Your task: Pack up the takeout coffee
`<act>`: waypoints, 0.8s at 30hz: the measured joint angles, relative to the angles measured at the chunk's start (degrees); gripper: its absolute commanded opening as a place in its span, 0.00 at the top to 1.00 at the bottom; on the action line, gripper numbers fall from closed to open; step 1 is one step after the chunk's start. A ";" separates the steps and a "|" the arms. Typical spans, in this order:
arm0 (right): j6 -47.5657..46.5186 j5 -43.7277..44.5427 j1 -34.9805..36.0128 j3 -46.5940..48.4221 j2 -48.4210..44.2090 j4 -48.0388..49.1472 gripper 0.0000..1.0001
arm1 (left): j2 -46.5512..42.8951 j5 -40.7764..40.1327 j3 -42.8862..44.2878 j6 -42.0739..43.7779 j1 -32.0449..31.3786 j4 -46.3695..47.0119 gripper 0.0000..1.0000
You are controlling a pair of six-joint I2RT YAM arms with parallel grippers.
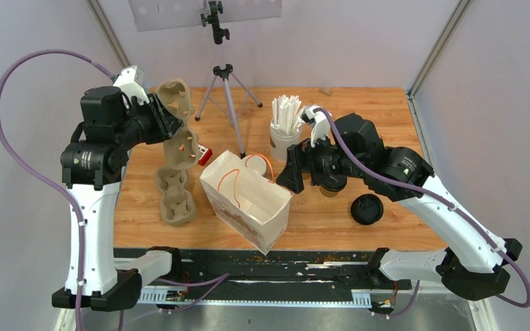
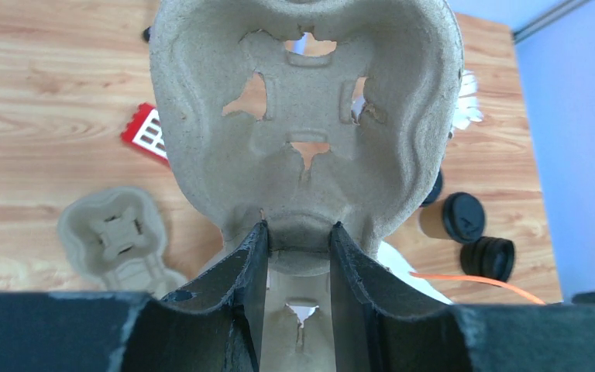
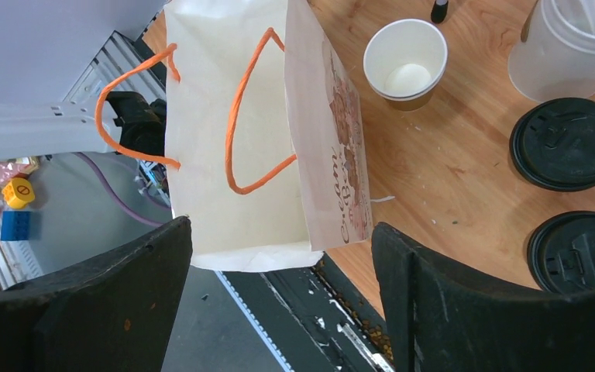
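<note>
A brown paper cup with a black lid (image 1: 331,186) stands half hidden under my right wrist; it also shows in the left wrist view (image 2: 453,218) and from above in the right wrist view (image 3: 567,143). An unlidded brown cup (image 3: 404,62), white inside, stands behind the white paper bag (image 1: 245,200). My left gripper (image 1: 169,124) is shut on the middle of a pulp cup carrier (image 2: 302,116) and holds it raised and tilted above the table's left side. My right gripper (image 3: 279,256) is open and empty, just right of the bag's open mouth (image 3: 232,116).
A second pulp carrier (image 1: 174,196) lies flat left of the bag. A white cup of wrapped straws (image 1: 286,131) stands behind my right gripper. A pile of black lids (image 1: 366,209) sits near the front right. A small red object (image 2: 149,133) and a tripod (image 1: 224,83) are at the back.
</note>
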 measured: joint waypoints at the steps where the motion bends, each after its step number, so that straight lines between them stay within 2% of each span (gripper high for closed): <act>1: 0.94 0.07 0.00 0.17 0.33 -0.20 0.15 | -0.15 0.46 0.59 -0.33 -0.46 0.17 0.71; 9: -3.96 -0.26 -0.02 0.24 1.53 1.77 0.17 | 2.05 2.82 8.76 -7.50 -4.68 -1.11 0.73; 12: -5.11 -0.22 -0.02 0.11 1.60 2.45 0.18 | 1.84 4.70 9.40 -11.87 -7.41 -0.48 0.73; 15: -4.92 -0.66 -0.02 -1.79 1.33 4.39 0.18 | -0.13 7.15 6.80 -18.08 -9.77 4.00 0.73; 19: -4.42 -1.64 -0.02 -5.51 0.76 6.47 0.18 | -5.14 9.66 -1.81 -27.32 -13.33 14.34 0.73; 24: -4.17 -2.40 -0.02 -6.29 0.85 8.55 0.24 | -6.54 8.26 -5.57 -34.49 -24.20 21.75 0.73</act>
